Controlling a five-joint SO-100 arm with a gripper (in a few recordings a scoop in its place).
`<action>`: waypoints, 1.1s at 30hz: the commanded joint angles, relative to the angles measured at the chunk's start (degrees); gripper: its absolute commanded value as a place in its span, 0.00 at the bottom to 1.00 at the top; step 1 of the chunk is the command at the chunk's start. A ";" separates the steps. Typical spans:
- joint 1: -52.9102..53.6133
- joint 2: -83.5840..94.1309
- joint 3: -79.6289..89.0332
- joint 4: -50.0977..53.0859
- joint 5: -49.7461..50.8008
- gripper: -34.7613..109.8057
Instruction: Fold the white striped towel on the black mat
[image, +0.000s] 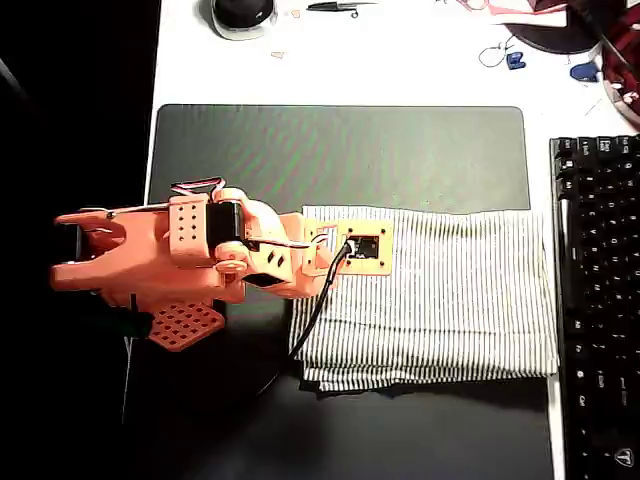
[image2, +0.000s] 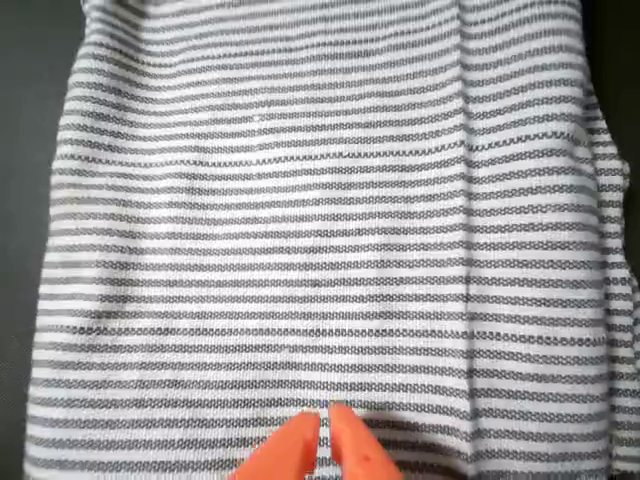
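The white striped towel (image: 450, 295) lies flat on the right half of the black mat (image: 340, 150), with a second layer peeking out along its near edge. My orange arm (image: 200, 255) reaches in from the left, and its wrist camera mount hangs over the towel's left edge. In the wrist view the towel (image2: 320, 220) spreads across the picture, with the dark mat (image2: 20, 200) showing at the left. My gripper (image2: 322, 430) sits at the bottom centre, its two orange fingertips pressed together just above the cloth, with no fold of cloth visibly between them.
A black keyboard (image: 595, 300) lies along the right edge, touching the towel's right side. A mouse (image: 243, 12), scissors (image: 335, 6) and small clutter sit on the white table beyond the mat. Bare mat shows behind the towel and in front of it.
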 joint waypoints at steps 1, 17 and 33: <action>0.00 2.55 0.79 0.97 0.44 0.24; 0.88 11.69 7.12 9.40 -4.13 0.24; 1.76 14.94 10.11 13.01 -6.68 0.24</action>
